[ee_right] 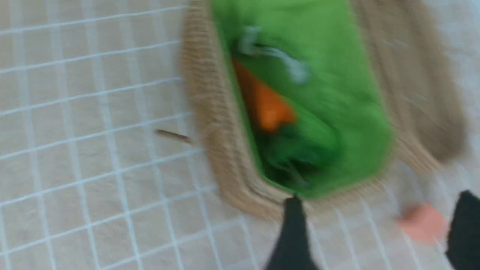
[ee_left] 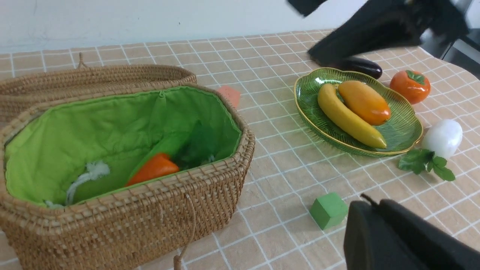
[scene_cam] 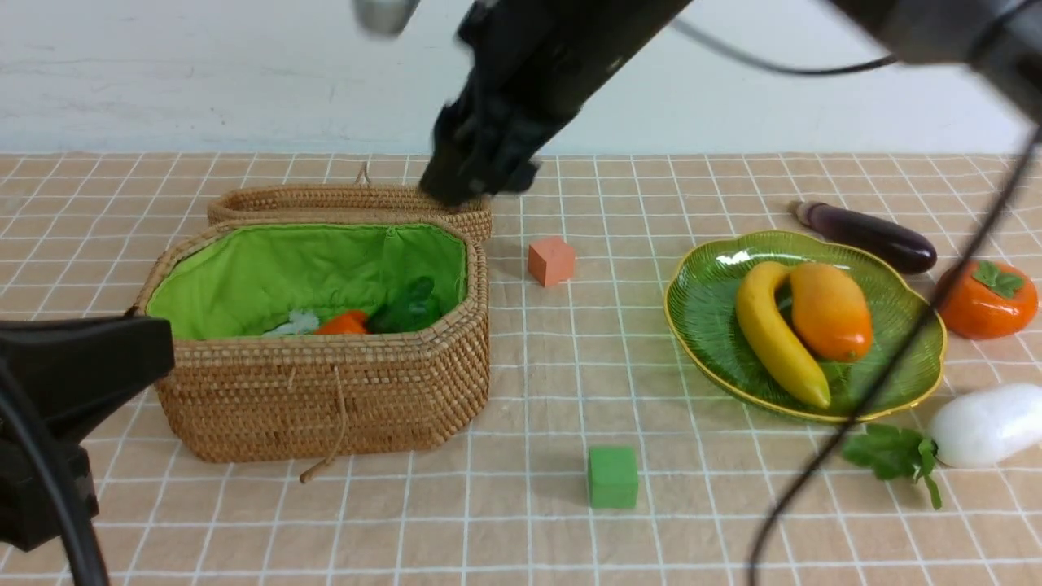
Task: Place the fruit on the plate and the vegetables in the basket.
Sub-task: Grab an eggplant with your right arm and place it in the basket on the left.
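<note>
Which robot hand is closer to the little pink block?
The right. The right gripper hovers by the basket's far right corner, just beside the orange-pink cube. The left gripper sits far off, at the basket's near left side.

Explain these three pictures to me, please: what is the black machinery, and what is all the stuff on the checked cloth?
It is a robot with two arms, each ending in jaws for grasping. The wide picture looks forward from between the arms. In it the left arm sits low at the edge, and the right arm, blurred, reaches over the basket. The other two pictures come from cameras on the wrists. The right arm's jaws stand apart and hold nothing; the left arm's are shut, with nothing seen in them. In the open wicker basket lies a carrot with something green. The green plate holds a banana and a mango. A persimmon, an eggplant, a white radish, an orange-pink cube and a green cube lie on the cloth.
</note>
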Motion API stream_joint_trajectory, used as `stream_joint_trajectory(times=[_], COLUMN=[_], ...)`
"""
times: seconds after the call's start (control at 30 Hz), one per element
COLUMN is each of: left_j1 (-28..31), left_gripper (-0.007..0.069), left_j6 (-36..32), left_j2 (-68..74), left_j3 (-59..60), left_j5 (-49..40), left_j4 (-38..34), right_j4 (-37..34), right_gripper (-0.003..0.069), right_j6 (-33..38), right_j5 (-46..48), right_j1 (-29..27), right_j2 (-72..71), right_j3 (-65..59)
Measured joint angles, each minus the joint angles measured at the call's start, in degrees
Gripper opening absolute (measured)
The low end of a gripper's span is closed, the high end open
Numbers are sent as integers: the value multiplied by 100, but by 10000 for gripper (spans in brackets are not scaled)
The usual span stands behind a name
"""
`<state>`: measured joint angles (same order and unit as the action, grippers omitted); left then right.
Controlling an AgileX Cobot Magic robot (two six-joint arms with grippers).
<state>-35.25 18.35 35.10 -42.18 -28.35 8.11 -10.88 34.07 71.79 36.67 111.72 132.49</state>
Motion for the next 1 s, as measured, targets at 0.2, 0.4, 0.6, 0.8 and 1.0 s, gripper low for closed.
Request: stream_joint_trajectory(times=[0.2,0.4,0.6,0.8,1.0], left_j1=[0,0,0,0,0], left_gripper=[21,21,21,21,21], left_j6=[-661,-1527,-2255,-2821,-2908], left_j2=[0,0,0,0,125], left_j3=[0,0,0,0,0], left_j5=[11,16,28,28,44], left_j4=[-500,-1232,-1748,-2074,-2116], right_j4=[1788,2328,611,-717,-1125], right_gripper=[107,-11,105,323,485], right_j6=[-2140,-3290,-2803,-1470,-527], right_j5=[10,-11,-372,-786,-1292], right_j1=[-487,-2440,-4212,-4843,-4859], right_j2=[-919,-1783,-1227,-87,1409], right_j3=[-749,-2885,-3680,-3059,-1311])
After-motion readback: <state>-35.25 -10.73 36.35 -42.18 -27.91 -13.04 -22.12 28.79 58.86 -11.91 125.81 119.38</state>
